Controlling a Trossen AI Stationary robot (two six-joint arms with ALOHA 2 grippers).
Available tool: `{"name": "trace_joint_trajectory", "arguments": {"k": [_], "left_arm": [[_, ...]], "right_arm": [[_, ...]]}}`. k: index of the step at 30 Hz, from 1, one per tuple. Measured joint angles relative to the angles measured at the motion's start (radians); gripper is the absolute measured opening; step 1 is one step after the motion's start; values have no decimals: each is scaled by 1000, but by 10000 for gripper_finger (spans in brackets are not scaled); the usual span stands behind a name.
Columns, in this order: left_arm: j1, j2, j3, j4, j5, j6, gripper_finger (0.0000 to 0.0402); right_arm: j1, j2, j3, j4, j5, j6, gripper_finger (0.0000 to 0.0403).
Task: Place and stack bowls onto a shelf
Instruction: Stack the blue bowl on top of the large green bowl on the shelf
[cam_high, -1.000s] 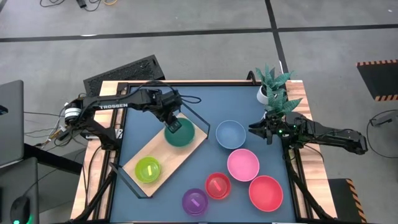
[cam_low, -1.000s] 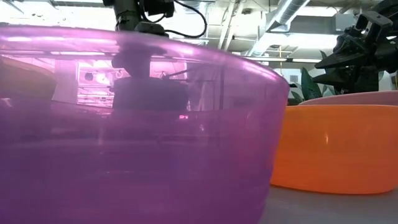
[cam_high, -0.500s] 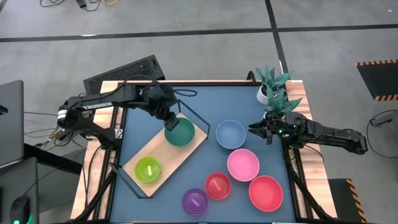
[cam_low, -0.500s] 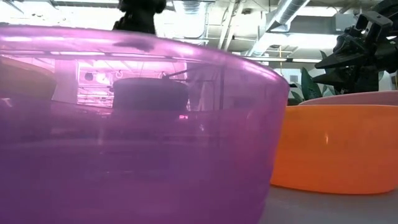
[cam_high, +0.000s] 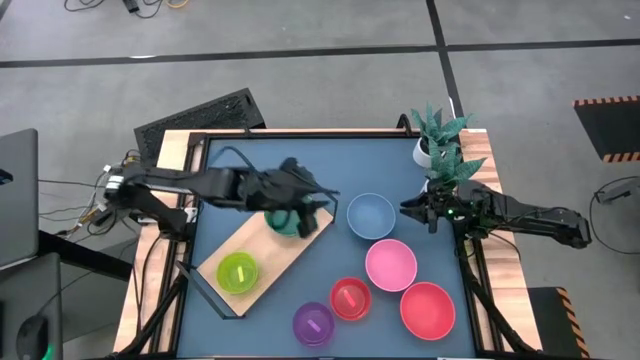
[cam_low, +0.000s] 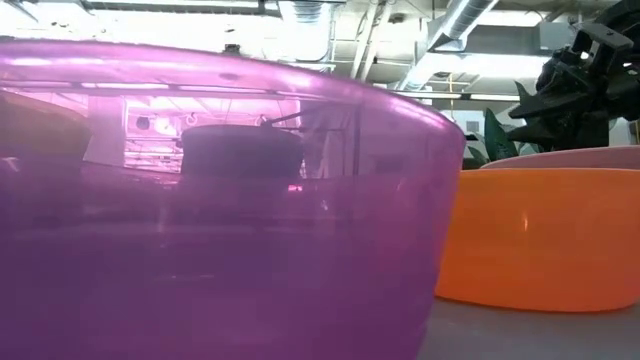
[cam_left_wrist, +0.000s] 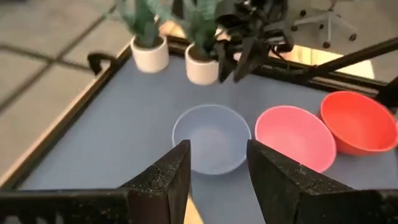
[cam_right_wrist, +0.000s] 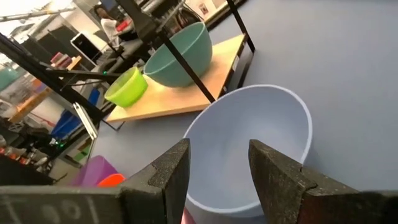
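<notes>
The shelf (cam_high: 272, 262), a light wooden board with a black wire frame, lies slantwise at the table's left. A dark green bowl (cam_high: 283, 225) sits on its far end and a lime green bowl (cam_high: 238, 271) on its near end. My left gripper (cam_high: 318, 203) hovers open above the dark green bowl's right side, pointing toward the blue bowl (cam_left_wrist: 211, 138). A pink bowl (cam_high: 391, 264), a large red bowl (cam_high: 427, 309), a small red bowl (cam_high: 350, 298) and a purple bowl (cam_high: 313, 324) stand on the tabletop. My right gripper (cam_high: 406, 208) waits open just right of the blue bowl (cam_right_wrist: 249, 143).
Two white plant pots (cam_left_wrist: 149, 53) with green plants stand at the table's far right corner, behind my right arm. The shelf's wire frame (cam_right_wrist: 180, 62) rises beside the dark green bowl. In the low view the purple bowl (cam_low: 200, 200) blocks most of the scene.
My left gripper has lifted away from the dark green bowl's far rim and swung up and toward the table's right, turning toward the blue bowl. The dark green bowl stays on the shelf.
</notes>
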Motion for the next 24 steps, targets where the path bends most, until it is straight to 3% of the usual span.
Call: {"name": "trace_joint_trajectory", "arguments": {"k": [3, 10, 24], "left_arm": [[-14, 80, 3, 108, -7, 92, 142], [-2, 317, 174, 89, 4, 253, 142], [4, 737, 743, -320, 153, 504, 141]], "right_arm": [[0, 0, 0, -20, -6, 1, 189], [0, 0, 0, -28, -33, 1, 189], [0, 0, 0, -26, -37, 0, 189]]}}
